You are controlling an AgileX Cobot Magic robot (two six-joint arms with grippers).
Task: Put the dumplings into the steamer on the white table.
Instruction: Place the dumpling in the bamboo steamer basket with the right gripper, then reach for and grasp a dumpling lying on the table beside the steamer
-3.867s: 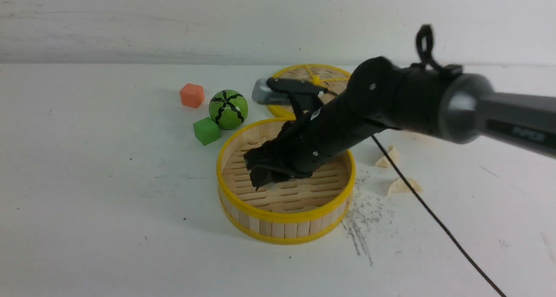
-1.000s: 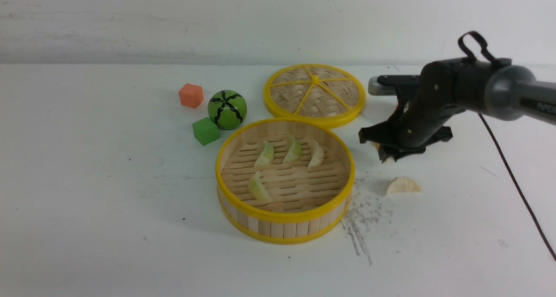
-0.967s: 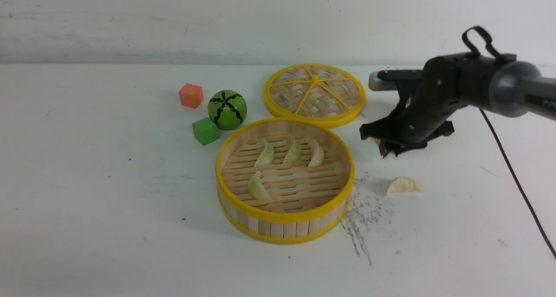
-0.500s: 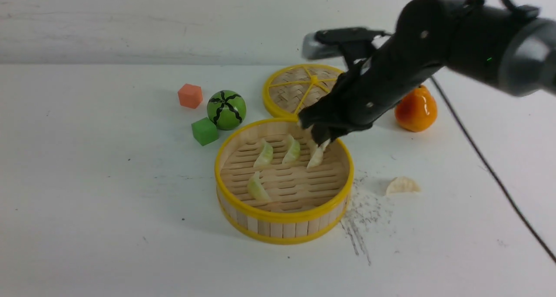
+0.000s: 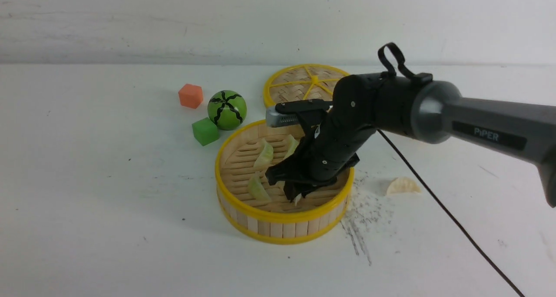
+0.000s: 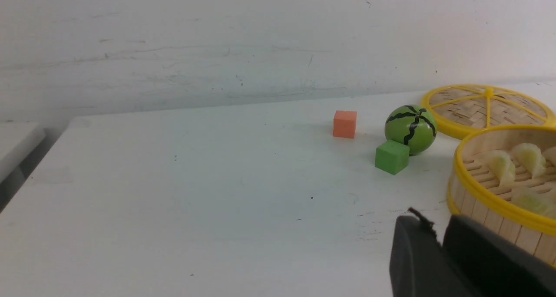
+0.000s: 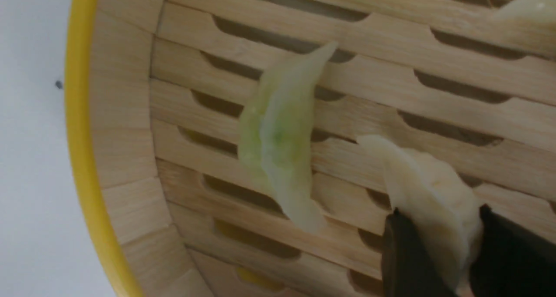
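Noted right hand [image 5: 294,192] low inside steamer [image 5: 282,217] at mid-tabletop [image 5: 108,210], pinching cream dumpling [image 7: 430,201] between black fingers [image 7: 404,262], just beside a green dumpling [image 7: 278,136] lying on the slats. Counted three green dumplings in the basket from the front. Spotted second cream dumpling [image 5: 402,186] loose on the tabletop right of the steamer, near grey scuffs. Logged woven lid [image 5: 299,82] behind steamer; watermelon ball [image 5: 227,109], green cube [image 5: 205,131] and orange cube [image 5: 190,95] to its left. Glimpsed left hand [image 6: 438,240] at frame edge, fingers close together; cannot tell whether pressed shut.
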